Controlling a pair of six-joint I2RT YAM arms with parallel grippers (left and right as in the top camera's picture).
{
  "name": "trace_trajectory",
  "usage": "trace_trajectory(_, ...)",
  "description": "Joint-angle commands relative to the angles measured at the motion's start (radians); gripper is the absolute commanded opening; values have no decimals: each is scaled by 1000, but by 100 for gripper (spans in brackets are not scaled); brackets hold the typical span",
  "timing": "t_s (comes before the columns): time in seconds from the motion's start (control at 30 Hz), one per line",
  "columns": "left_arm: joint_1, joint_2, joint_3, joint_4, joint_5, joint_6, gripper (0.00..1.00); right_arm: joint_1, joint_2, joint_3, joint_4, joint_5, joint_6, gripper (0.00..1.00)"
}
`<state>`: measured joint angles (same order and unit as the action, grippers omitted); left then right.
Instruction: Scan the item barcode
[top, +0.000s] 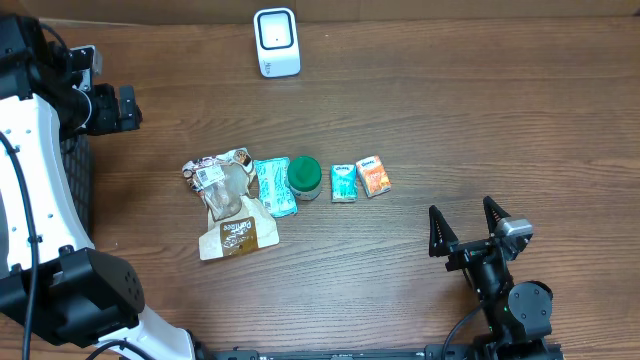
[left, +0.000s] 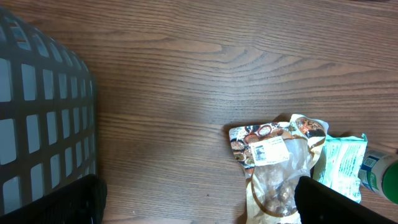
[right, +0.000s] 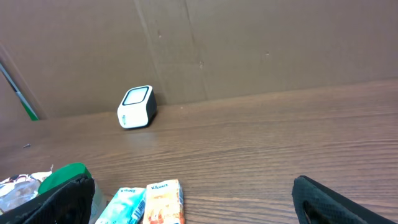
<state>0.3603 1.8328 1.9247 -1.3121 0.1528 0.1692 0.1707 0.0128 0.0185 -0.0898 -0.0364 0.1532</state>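
Wood-grain table (top: 480, 120), shown from overhead and from both wrists. Nearest the robot, the right gripper (top: 461, 206) hangs in the air with its jaws spread wide and nothing between them. At mid-table five items lie in a row, touching or just apart: a brown-and-clear snack pouch (top: 232, 205), a teal packet (top: 273, 186), a green-lidded jar (top: 304, 176), a small teal packet (top: 344, 183) and an orange packet (top: 374, 176). At the left, the left gripper (top: 128, 108), its jaws likewise wide and empty, hangs beside a dark mesh basket (left: 43, 124). Farthest away, the white scanner (top: 276, 42) stands upright, well apart from the row. The left wrist view alone resolves a white barcode label (left: 268, 151) on the pouch's upper end, which is only a pale patch from overhead. The right wrist view alone shows the scanner side-on against the cardboard wall (right: 249, 43).
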Motion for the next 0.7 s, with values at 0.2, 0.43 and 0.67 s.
trace_trajectory(0.2, -3, -2, 0, 2, -6, 26, 99, -4, -10, -1, 64, -85, 7, 100)
trace_trajectory(0.43, -3, -2, 0, 2, -6, 26, 100, -4, 98, 179, -59, -116, 3, 100)
trace_trajectory(0.67, -3, -2, 0, 2, -6, 26, 100, -4, 425, 494, -241, -137, -5, 100)
